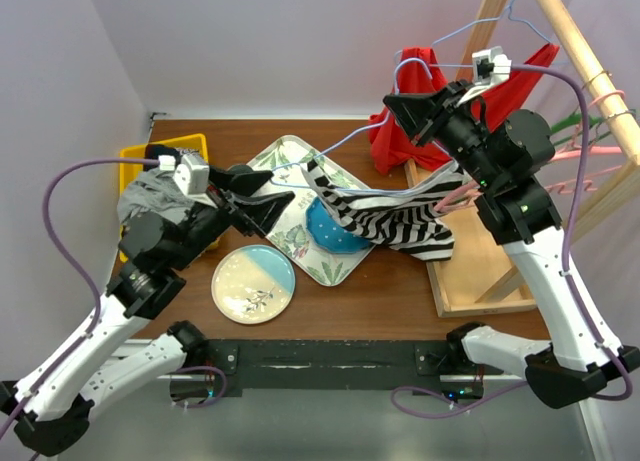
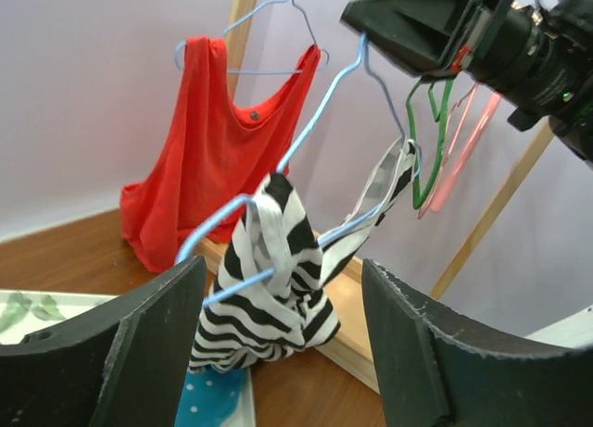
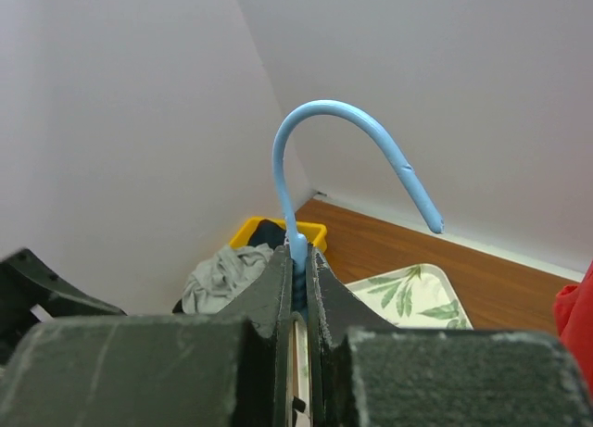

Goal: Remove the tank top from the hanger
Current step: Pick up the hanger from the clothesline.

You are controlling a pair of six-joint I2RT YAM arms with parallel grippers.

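A black-and-white striped tank top [image 1: 395, 219] hangs bunched on a light blue wire hanger [image 1: 345, 142] above the table. In the left wrist view the tank top [image 2: 278, 288] drapes over the hanger's blue wire [image 2: 306, 140] between my fingers. My right gripper [image 1: 412, 109] is shut on the hanger's neck, just below its hook [image 3: 357, 135]. My left gripper [image 1: 285, 193] is open and empty, its tips close to the left end of the hanger and the tank top's edge, apart from the cloth.
A red tank top [image 1: 420, 111] hangs on another hanger on the wooden rack [image 1: 575, 56], with pink and green hangers [image 1: 585, 151] beside it. Below lie a leaf-print tray [image 1: 330, 261], a blue bowl [image 1: 330, 231], a round plate [image 1: 253, 283] and a yellow bin [image 1: 165, 151] with grey cloth.
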